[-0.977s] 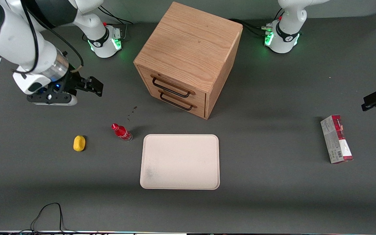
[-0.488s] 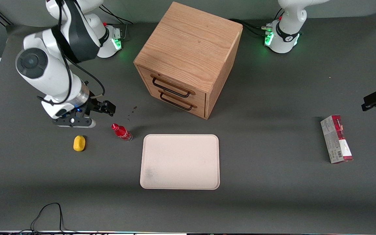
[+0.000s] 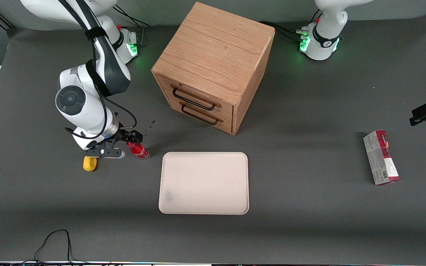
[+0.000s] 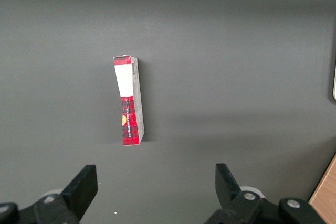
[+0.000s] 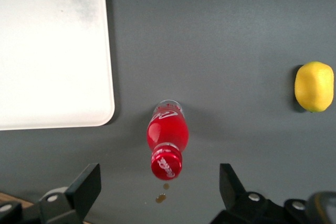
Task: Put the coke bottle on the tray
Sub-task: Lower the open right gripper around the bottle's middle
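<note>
spreading across every view is a dark grey table [image 3: 309, 229]. on it, the biggest thing is a wooden drawer cabinet [image 3: 213, 66] with two dark handles on its front, standing farther from the front camera than everything else. nearer the camera, in front of the cabinet, lies the tray [image 3: 203, 183], a flat cream rectangle with rounded corners and a low rim, nothing on it. toward the parked arm's end of the table lies a red-and-grey carton [image 3: 381, 157] on its side, well apart from the tray.

the working arm reaches down beside the tray, and its gripper [image 3: 122, 142] hangs high over the table, just beside the coke bottle [image 3: 137, 149]. in the wrist view the two black fingers [image 5: 86, 187] stand wide apart, with the bottle's red cap between them and neither finger touching it. the bottle stands upright on the table near the tray's corner, not on the tray. a small yellow lemon [image 3: 90, 163] sits on the table near the bottle, partly under the gripper in the front view. a few tiny brown specks [image 5: 161, 195] mark the table by the bottle.
</note>
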Robot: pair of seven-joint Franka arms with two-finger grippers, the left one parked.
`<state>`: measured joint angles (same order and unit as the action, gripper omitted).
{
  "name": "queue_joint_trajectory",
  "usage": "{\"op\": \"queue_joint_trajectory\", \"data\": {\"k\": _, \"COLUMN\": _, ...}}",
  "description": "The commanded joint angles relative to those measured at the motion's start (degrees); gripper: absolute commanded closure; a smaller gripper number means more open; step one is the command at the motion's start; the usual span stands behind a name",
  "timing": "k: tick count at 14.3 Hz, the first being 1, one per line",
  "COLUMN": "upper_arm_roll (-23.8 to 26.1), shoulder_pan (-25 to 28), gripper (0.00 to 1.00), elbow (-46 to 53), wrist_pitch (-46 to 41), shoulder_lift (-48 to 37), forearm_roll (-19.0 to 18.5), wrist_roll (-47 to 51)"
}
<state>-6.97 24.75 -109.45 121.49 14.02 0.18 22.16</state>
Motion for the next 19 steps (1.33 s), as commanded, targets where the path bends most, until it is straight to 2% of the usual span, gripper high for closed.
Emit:
{"op": "queue_joint_trajectory", "data": {"k": 1, "upper_arm_roll": -0.15, "shoulder_pan": -0.05, "gripper": 0.0, "elbow": -1.02, "wrist_pitch": 1.98, "shoulder_lift": 0.22, "forearm_roll": 0.09, "wrist_roll": -1.42}}
{"op": "queue_joint_trajectory", "data": {"k": 3, "upper_arm_roll": -0.33, "shoulder_pan": -0.49, "gripper": 0.0, "elbow": -1.03, "wrist_pitch": 3.22, "shoulder_lift": 1.18, "forearm_roll": 0.26, "wrist_roll": -5.61}}
{"op": "queue_joint_trajectory", "data": {"k": 6, "upper_arm_roll": -0.33, "shoulder_pan": -1.72, "gripper": 0.0, "elbow": -1.03, "wrist_pitch": 3.22, "shoulder_lift": 2.5, "forearm_roll": 4.03, "wrist_roll": -9.23}}
{"op": "queue_joint_trajectory", "data": {"k": 11, "upper_arm_roll": -0.42, "shoulder_pan": -1.37, "gripper": 0.0, "elbow": -1.03, "wrist_pitch": 3.57, "shoulder_lift": 3.3, "forearm_roll": 5.97, "wrist_roll": -6.7}}
{"op": "queue_joint_trajectory", "data": {"k": 19, "upper_arm_roll": -0.33, "shoulder_pan": 0.04, "gripper": 0.0, "elbow": -1.91, "wrist_pitch": 4.01, "shoulder_lift": 2.77, "forearm_roll": 5.89, "wrist_roll": -4.5}}
